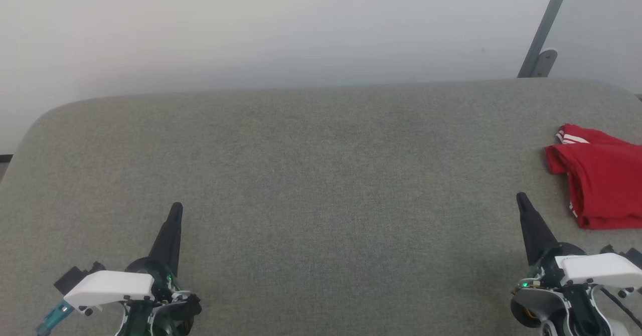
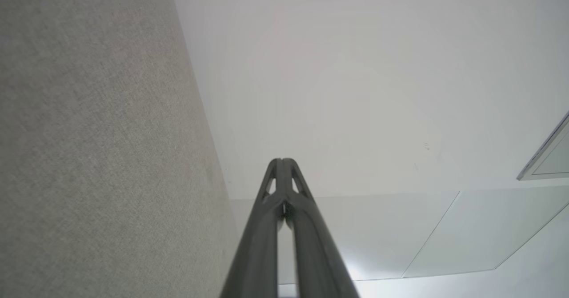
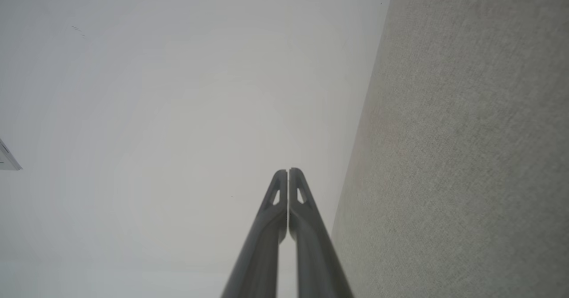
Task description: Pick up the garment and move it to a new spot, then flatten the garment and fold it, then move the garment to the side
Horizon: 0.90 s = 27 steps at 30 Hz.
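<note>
Fingers [image 2: 260,231] of the left gripper [image 2: 282,160] are seen pressed together at the tips, with nothing held between them; the same is shown of the right gripper [image 3: 288,170], whose fingers [image 3: 311,240] are drawn closed and hold nothing. A wide grey fabric-covered surface [image 1: 311,165] with rounded far corners is spread across most of the head view, and both grippers are held low over its near part: the left gripper [image 1: 175,207] at the lower left and the right gripper [image 1: 520,196] at the lower right, each with its fingers pointed toward the far edge. A plain pale wall [image 1: 241,25] is seen behind the surface. The garment [image 1: 604,183], red, is laid in a folded bundle on the surface at the right edge of the head view, where part of it is cut off by the frame. It is placed ahead of the right gripper and to its right, near it but not touched by it, and well apart from the left gripper. A grey metal strut [image 1: 546,27] is set slanting against the wall beyond the far right corner of the surface. White striped trim [image 1: 571,138] is shown at the far end of the garment.
</note>
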{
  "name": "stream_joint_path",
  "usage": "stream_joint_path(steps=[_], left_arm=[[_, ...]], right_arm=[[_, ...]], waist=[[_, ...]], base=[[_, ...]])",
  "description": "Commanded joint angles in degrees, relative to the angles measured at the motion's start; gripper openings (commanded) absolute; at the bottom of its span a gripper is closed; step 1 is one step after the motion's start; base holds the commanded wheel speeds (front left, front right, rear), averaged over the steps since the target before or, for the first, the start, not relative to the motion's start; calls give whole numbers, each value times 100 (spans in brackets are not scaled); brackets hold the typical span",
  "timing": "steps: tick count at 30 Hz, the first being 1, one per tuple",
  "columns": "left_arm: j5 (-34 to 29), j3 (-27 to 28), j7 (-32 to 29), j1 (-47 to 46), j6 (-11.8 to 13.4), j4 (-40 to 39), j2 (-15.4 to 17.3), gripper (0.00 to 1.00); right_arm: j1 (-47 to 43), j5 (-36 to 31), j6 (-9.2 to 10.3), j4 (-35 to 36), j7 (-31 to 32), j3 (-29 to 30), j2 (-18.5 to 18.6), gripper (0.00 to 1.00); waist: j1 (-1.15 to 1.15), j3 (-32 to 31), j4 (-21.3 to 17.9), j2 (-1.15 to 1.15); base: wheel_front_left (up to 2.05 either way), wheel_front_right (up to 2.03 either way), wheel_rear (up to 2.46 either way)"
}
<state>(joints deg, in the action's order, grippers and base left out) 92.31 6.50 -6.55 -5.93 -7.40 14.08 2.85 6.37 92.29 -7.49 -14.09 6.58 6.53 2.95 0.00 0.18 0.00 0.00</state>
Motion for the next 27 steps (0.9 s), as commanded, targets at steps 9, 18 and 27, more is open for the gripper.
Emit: stream_joint_path(steps=[9, 18, 27], left_arm=[[19, 2, -16, -65, -16, -3, -12, 0], [20, 3, -16, -65, -16, -3, -12, 0], [20, 3, -15, -65, -17, -3, -12, 0]], right_arm=[[-32, 24, 0, 19, 14, 5, -19, 0], [-32, 24, 0, 19, 14, 5, -20, 0], [-32, 24, 0, 19, 14, 5, -20, 0]], waist=[[0, 0, 0, 0], [0, 0, 0, 0], [0, 0, 0, 0]], base=[[0, 0, 0], [0, 0, 0], [0, 0, 0]])
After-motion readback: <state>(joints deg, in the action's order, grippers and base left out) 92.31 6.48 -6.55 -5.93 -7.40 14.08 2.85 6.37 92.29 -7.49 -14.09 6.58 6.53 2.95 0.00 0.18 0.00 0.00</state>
